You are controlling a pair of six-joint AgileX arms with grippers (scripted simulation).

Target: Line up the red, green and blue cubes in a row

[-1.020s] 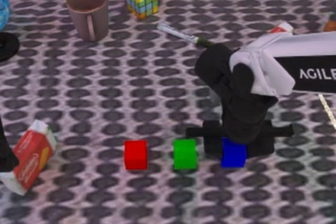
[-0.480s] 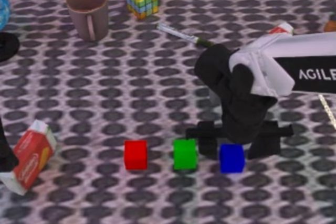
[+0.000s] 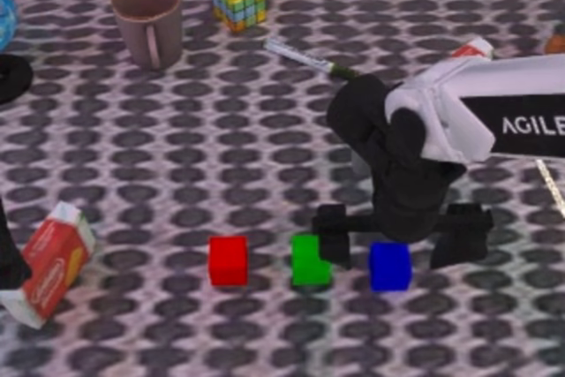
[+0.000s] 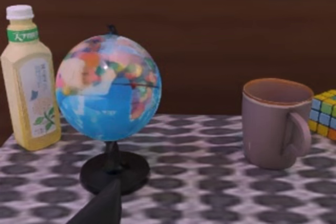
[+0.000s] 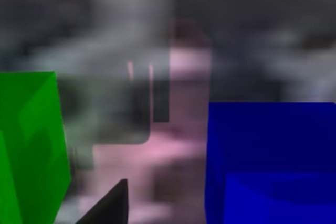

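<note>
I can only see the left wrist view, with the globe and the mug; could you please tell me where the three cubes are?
Observer: In the top view, the red cube, green cube and blue cube sit spaced apart in one row.
Operator: Thank you. Is the right pincer holding any of them?
Observer: No. The right pincer is open over the blue cube, with its fingers wide of it.
Operator: And the left arm?
Observer: The left arm is parked at the table's left edge.

Top view: overhead, looking down on the table [image 3: 177, 147]. Left wrist view: low, level, facing the globe [image 4: 108, 96] and mug [image 4: 273, 123], which the top view shares. Right wrist view: very close to the green cube [image 5: 29, 145] and blue cube [image 5: 270, 161].
</note>
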